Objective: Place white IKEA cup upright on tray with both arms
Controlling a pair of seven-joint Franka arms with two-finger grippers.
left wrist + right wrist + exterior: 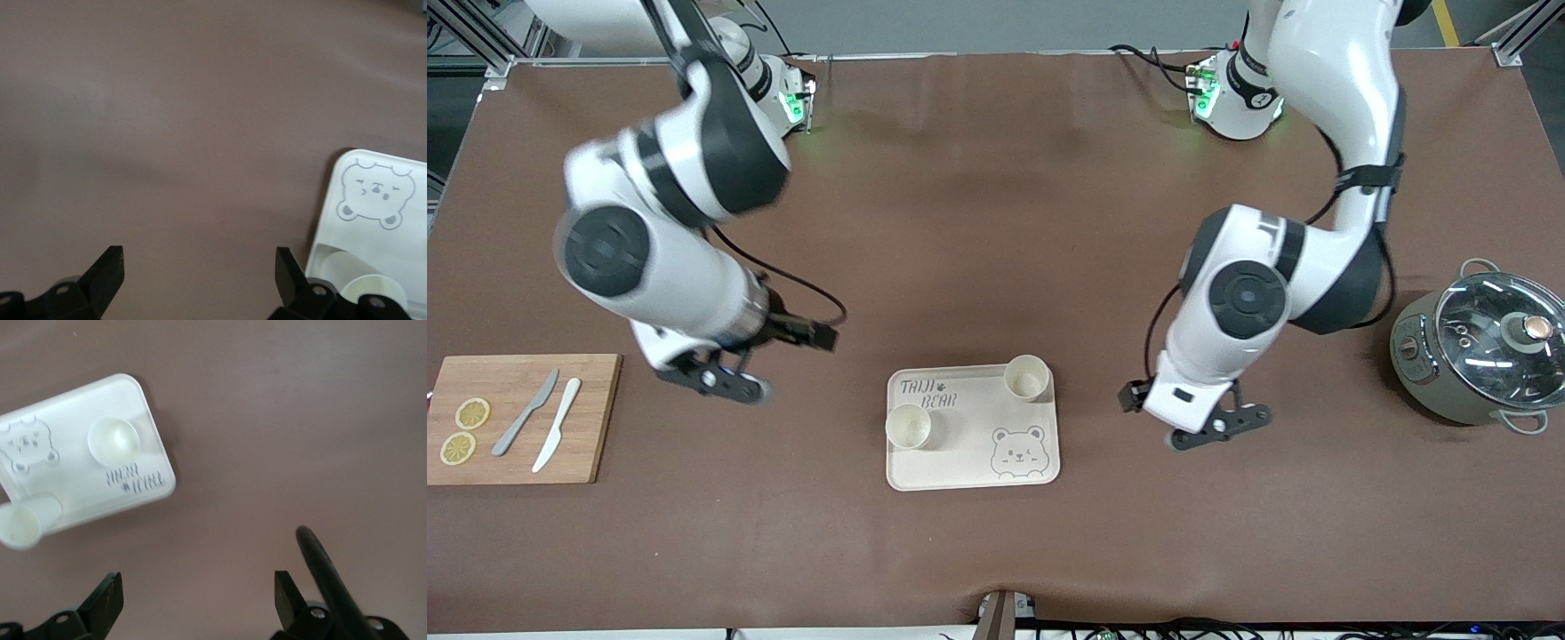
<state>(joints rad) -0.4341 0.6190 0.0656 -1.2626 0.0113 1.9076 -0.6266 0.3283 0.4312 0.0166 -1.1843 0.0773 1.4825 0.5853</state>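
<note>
**Two cups upright on tray, both claws empty over bare surface**

The tray [972, 437] is seen lying flat near the middle of the brown surface [996, 231], bear-face drawing at the corner nearer the front camera toward the left arm's end. Two white cups are seen standing upright on it, mouths up. One cup [1027, 377] is placed at the tray corner farther from the front camera, toward the left arm's end; the other cup [908, 426] is placed at the tray edge toward the right arm's end, just beside the lettering (both look empty).

The left claw [199, 267] is held spread wide over bare surface beside the tray, nothing between its fingers; the tray's bear corner and a cup rim are caught in its wrist view. The right claw [198, 590] is likewise held wide and empty over bare surface, between the tray and a wooden cutting board [520, 418]. Two lemon slices [464, 430] and two knives [543, 420] are seen lying on the board. A grey pot [1476, 351] with a glass lid is seen at the left arm's end of the surface.
</note>
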